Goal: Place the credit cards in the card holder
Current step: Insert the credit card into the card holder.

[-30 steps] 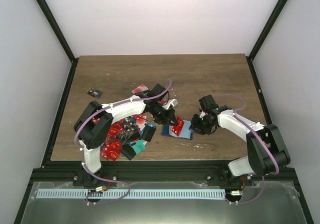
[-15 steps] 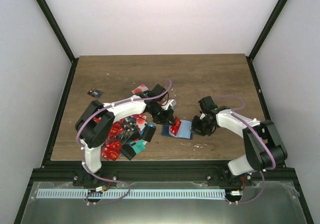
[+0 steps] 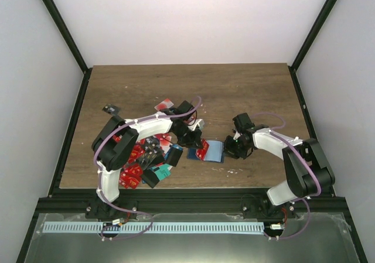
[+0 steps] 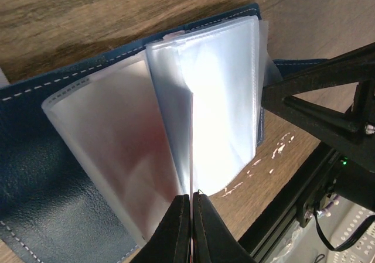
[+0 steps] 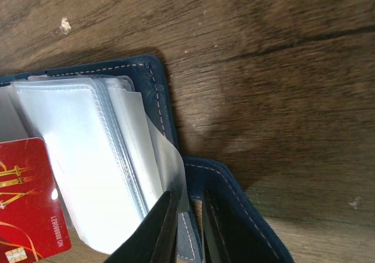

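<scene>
Left gripper edged left over card holder

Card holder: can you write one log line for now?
card holder open on table | left gripper shut on red card | right gripper closing on card holder

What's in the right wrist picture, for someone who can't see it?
An open blue card holder lies on a wooden table, its clear sleeves fanned out. The right gripper is closing on one sleeve at the bottom, and a red card shows at lower left.
</scene>
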You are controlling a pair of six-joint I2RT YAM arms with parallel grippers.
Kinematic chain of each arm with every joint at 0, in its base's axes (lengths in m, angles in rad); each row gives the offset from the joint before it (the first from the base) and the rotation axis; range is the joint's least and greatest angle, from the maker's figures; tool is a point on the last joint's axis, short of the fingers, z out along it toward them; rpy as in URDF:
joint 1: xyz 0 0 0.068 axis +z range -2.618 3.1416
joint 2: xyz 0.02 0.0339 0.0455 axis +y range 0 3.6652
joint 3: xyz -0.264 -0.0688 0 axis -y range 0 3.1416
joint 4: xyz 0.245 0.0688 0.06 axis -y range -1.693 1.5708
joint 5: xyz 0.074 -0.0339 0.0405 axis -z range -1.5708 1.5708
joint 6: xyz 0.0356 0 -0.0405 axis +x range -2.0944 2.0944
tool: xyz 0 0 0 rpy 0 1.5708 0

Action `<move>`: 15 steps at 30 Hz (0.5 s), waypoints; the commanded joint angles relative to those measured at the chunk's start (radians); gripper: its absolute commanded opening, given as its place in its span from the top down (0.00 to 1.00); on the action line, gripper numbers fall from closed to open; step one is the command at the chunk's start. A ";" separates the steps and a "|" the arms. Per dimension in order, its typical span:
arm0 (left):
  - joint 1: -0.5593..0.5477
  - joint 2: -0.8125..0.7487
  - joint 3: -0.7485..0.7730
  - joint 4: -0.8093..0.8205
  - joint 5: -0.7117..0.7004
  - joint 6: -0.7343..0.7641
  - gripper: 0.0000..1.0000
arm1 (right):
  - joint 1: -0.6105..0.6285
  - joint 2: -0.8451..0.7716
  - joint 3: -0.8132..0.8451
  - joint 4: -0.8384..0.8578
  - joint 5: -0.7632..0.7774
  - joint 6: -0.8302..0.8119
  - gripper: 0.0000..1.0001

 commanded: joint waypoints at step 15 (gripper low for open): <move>0.028 -0.001 -0.044 0.058 0.047 0.000 0.96 | -0.004 0.073 -0.032 0.028 0.004 -0.008 0.85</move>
